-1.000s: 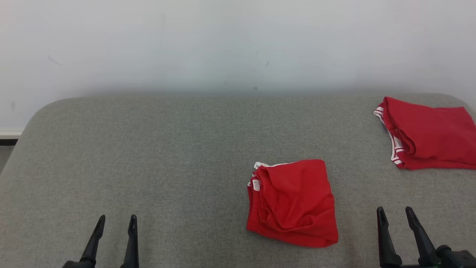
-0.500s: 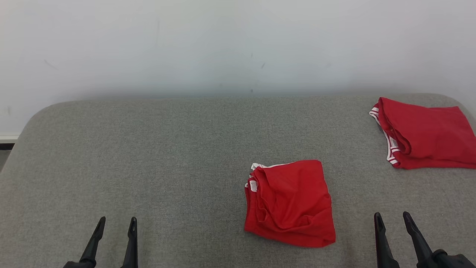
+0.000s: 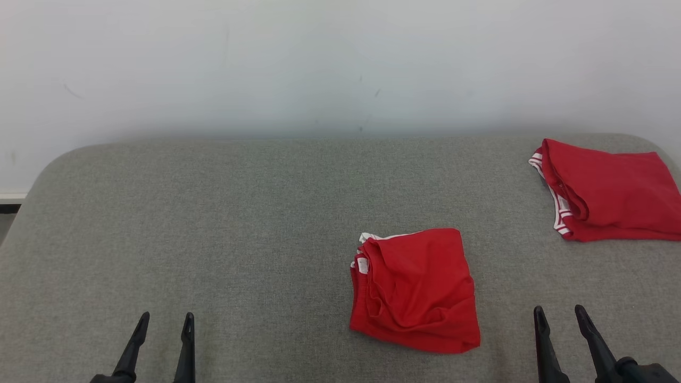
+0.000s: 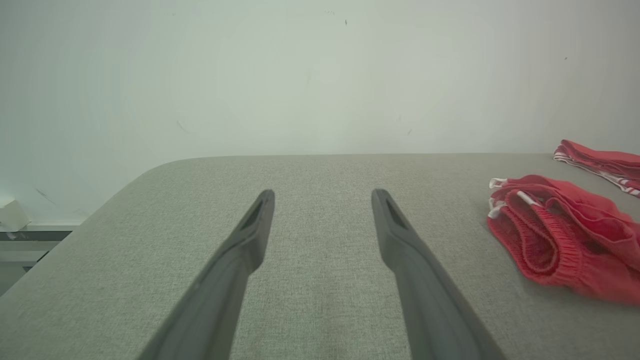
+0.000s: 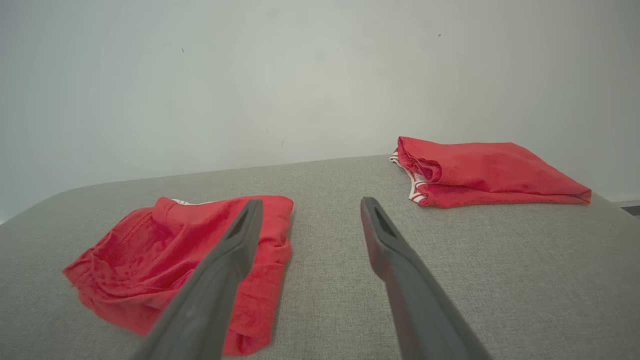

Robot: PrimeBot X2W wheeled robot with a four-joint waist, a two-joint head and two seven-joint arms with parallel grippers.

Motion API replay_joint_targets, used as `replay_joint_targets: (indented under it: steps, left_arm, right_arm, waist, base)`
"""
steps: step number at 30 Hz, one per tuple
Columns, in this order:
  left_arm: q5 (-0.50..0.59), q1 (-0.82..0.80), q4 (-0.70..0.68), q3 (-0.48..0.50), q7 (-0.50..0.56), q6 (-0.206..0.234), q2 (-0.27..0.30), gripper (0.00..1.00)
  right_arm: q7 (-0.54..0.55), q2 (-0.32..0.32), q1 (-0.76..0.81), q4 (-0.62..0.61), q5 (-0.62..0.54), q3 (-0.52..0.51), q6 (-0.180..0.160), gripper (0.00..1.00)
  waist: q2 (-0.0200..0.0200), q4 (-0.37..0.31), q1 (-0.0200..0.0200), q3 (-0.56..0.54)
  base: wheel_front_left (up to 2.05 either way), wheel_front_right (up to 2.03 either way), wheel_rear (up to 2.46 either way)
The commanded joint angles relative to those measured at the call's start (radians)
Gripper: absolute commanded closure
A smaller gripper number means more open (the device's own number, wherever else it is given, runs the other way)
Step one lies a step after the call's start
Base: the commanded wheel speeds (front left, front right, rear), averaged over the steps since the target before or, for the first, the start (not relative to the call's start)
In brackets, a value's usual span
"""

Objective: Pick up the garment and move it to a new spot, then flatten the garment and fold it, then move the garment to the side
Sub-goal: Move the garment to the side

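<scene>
We are holding our right gripper (image 3: 557,309), our left gripper (image 3: 165,315), and our head still.

You identify the left gripper (image 3: 166,316) and right gripper (image 3: 558,309) by two long, dark matte fingers (image 4: 240,255) each, tapering to narrow tips, with an elongated recess near every tip.

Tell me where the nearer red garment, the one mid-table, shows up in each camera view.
Head view: the nearer red garment lies right of centre, in the lower half.
Left wrist view: the garment is at the right edge, below mid-height.
Right wrist view: the garment is at the lower left.
Shared landmark: the second red garment, white-striped, is far right in the head and left wrist views and upper right in the right wrist view.
</scene>
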Motion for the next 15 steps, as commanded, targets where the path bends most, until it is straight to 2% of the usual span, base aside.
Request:
replay_joint_targets:
  steps: [1,15]
  left_arm:
    - [-0.006,0.006,0.002,-0.001,-0.003,0.003,0.005,0.00]
    - [-0.009,0.001,0.005,-0.009,-0.003,0.009,0.009,0.00]
  right_arm:
    - [0.001,0.003,0.010,0.000,-0.007,-0.002,-0.003,0.00]
    - [0.005,0.005,0.013,0.003,-0.012,-0.002,-0.003,0.00]
  waist:
    - [0.0000,-0.001,0.0000,0.001]
    - [0.0000,0.004,0.0000,0.003]
  base:
    - [0.00,0.00,0.00]
    - [0.00,0.00,0.00]
